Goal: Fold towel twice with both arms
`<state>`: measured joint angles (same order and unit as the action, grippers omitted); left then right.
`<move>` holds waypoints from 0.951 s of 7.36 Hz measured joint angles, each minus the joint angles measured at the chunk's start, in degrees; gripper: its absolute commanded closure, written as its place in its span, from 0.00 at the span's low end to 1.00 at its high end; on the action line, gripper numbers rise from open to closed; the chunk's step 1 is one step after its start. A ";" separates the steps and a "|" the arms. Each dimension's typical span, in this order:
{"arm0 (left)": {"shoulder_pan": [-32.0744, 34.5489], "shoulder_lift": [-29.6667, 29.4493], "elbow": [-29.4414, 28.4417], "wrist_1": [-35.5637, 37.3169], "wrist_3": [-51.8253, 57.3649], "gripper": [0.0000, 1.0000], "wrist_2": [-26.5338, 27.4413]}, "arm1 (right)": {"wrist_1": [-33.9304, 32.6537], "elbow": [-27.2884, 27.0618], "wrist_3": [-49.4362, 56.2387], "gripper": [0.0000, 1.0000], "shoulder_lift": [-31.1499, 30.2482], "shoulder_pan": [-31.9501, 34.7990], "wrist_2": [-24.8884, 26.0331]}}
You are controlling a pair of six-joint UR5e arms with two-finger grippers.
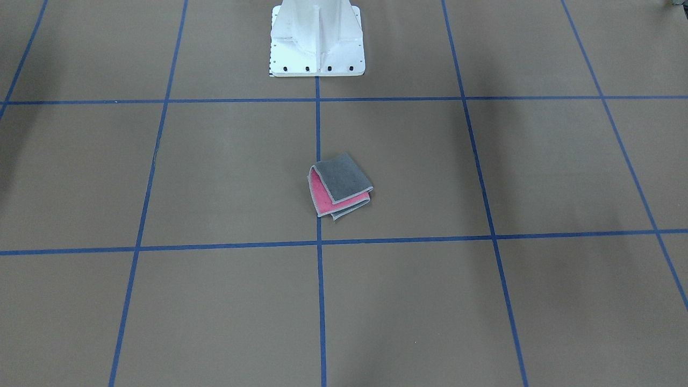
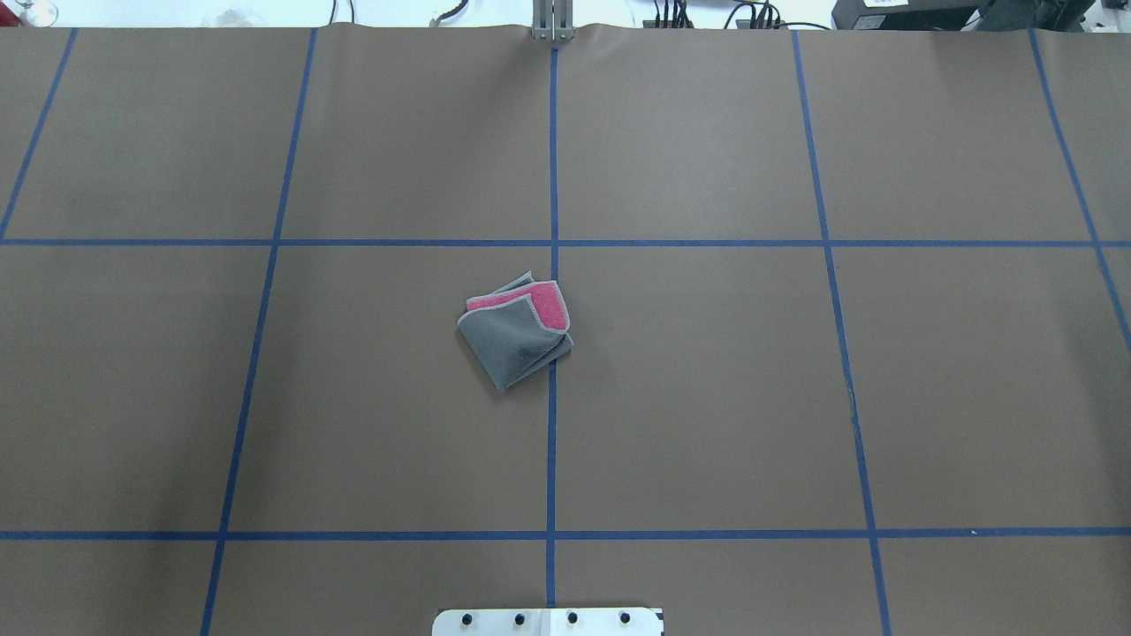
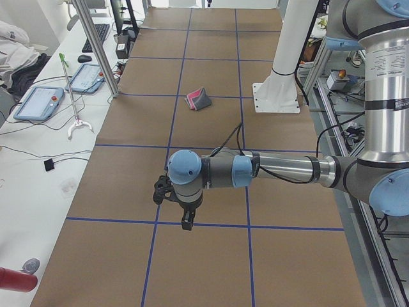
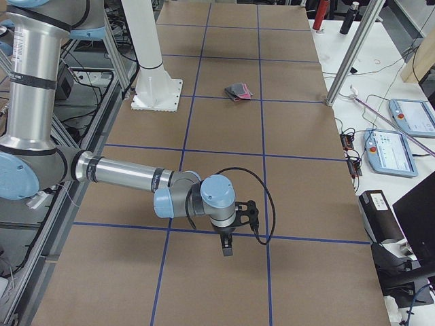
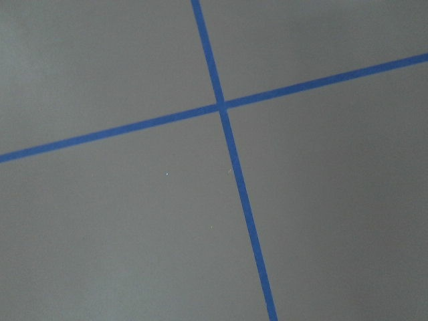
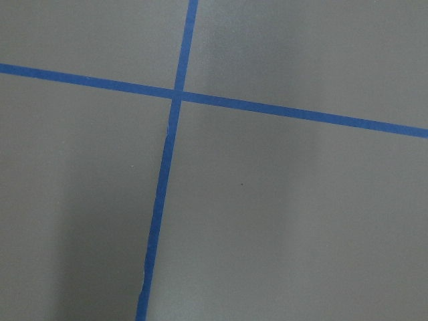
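Left arm [image 3: 275, 169]: it reaches out well above the table [image 2: 707, 397], well apart from the towel. The left gripper [image 3: 186, 222] points down at the surface. Only the side view shows it, so whether its jaws are open or closed cannot be told. Its wrist view shows nothing but brown table and a crossing of blue tape lines [image 5: 221, 105]; no cloth lies under it.

Towel [image 2: 517, 340]: it lies near the table centre, in front of the white pedestal [image 1: 317, 43], and overlaps the middle tape line. It forms a small stacked packet, turned at an angle to the grid. The grey face is on top, and a pink strip shows along the edges farther from the robot. The layers do not line up exactly. Judging by the stack, both folds appear done.

Right arm [image 4: 129, 176]: it mirrors the left, raised and well apart from the towel. The right gripper [image 4: 227, 248] points down over bare table. Its jaw state cannot be told either. With both arms out to the sides, the packet lies undisturbed and in full view for checking.
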<state>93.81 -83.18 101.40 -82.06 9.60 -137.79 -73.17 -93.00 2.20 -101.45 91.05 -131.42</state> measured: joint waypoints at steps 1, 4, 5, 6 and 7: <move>0.05 0.42 0.65 -0.48 -3.33 0.00 -0.16 | 0.08 0.04 -0.12 0.00 0.00 0.00 0.00; -0.07 1.24 1.10 -1.37 -5.70 0.00 -0.63 | 0.13 0.08 -0.31 0.00 -0.05 0.00 -0.14; -0.13 1.28 0.95 -1.41 -5.71 0.00 -0.59 | 0.13 0.12 -0.34 0.00 -0.06 0.00 -0.19; -0.15 1.30 0.88 -1.43 -5.73 0.00 -0.47 | 0.14 0.13 -0.34 0.00 -0.13 0.00 -0.22; -0.14 1.33 0.99 -1.46 -5.70 0.00 -0.53 | 0.13 0.13 -0.35 0.00 -0.23 0.00 -0.24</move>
<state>93.67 -81.85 102.39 -83.52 3.91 -138.32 -73.04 -92.86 1.85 -101.68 91.06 -131.66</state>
